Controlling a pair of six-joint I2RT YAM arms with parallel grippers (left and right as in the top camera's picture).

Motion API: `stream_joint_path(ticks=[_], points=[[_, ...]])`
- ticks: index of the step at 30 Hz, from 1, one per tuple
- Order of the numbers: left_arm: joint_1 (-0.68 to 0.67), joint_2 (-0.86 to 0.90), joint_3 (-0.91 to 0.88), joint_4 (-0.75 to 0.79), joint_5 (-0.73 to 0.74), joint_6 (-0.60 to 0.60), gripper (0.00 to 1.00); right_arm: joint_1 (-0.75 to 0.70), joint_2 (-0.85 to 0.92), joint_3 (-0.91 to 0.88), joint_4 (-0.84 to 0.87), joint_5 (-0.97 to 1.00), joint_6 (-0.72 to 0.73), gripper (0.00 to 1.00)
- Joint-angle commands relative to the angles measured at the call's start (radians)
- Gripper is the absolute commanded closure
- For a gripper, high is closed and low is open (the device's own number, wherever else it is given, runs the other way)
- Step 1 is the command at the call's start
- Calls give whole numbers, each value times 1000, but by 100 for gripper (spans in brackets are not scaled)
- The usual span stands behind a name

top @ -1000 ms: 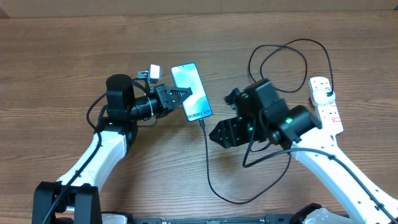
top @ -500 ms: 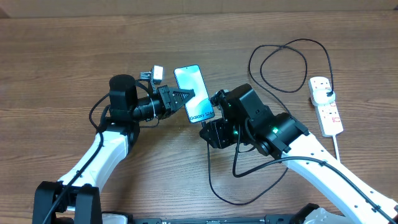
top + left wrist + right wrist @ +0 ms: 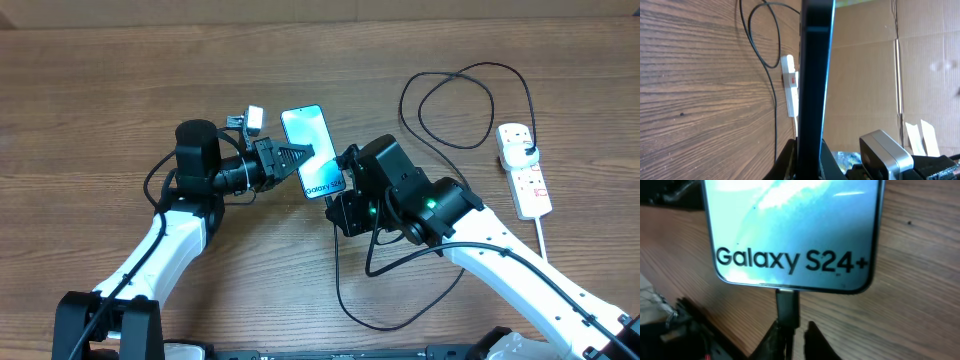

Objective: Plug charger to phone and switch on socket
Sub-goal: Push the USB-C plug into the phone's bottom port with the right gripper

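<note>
My left gripper (image 3: 297, 157) is shut on the phone (image 3: 305, 125), holding it by its side, tilted up off the table. In the left wrist view the phone (image 3: 815, 75) shows edge-on between the jaws (image 3: 810, 156). The screen reads "Galaxy S24+" in the right wrist view (image 3: 790, 220). The charger's black plug (image 3: 788, 305) meets the phone's bottom edge. My right gripper (image 3: 794, 330) has closed to a narrow gap around the cable just below the plug; seen from overhead it (image 3: 338, 200) sits at the phone's lower end. The charger cable (image 3: 338, 270) loops across the table to the socket (image 3: 528, 170).
The white socket strip lies at the right edge, its thick cord trailing toward the front. The black cable makes a wide loop (image 3: 450, 110) behind my right arm and another (image 3: 380, 320) near the front edge. Cardboard walls (image 3: 870, 75) stand beyond the table.
My right gripper moved left to the phone's lower end and narrowed its jaws around the cable. The phone, in the left gripper, shifted slightly right.
</note>
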Motion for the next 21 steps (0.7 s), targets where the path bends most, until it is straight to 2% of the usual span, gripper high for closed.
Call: stream_joint_path(ticks=[1, 3, 10, 21], points=[[-11, -6, 8, 10, 73, 2, 96, 2, 1, 31, 32, 18, 5, 92], [-16, -6, 8, 10, 93, 31, 96, 2, 1, 31, 60, 19, 5, 96], [-42, -6, 8, 10, 171, 127, 96, 0, 1, 31, 129, 22, -5, 96], [-54, -6, 8, 10, 256, 167, 96, 1, 1, 37, 184, 71, -6, 96]])
